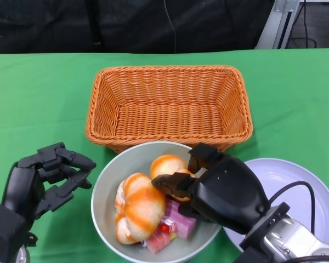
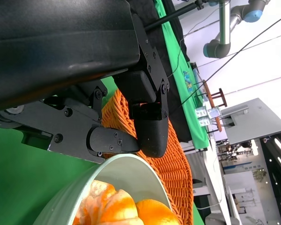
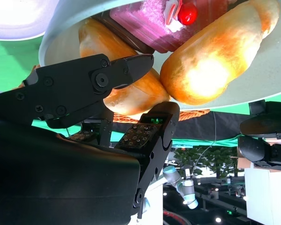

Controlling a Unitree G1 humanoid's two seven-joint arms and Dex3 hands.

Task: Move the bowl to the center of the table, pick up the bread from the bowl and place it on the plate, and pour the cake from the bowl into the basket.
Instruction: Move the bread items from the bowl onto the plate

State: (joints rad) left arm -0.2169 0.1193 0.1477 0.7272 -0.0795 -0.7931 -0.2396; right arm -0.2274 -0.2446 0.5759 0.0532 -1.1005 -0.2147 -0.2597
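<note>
Right hand [image 1: 208, 183] reaches into the bowl [image 1: 107, 186], fingers closing around the small bread [image 1: 165, 164] at twelve o'clock; grip unconfirmed, it could slip. Left hand [image 1: 49, 178] closed.

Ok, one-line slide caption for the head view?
Right hand reaches into the bowl toward the smaller bread roll; empty basket behind, plate beside.

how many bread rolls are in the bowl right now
2: a large bread roll on the bowl's left side, and a smaller roll behind it under the right hand.
</note>
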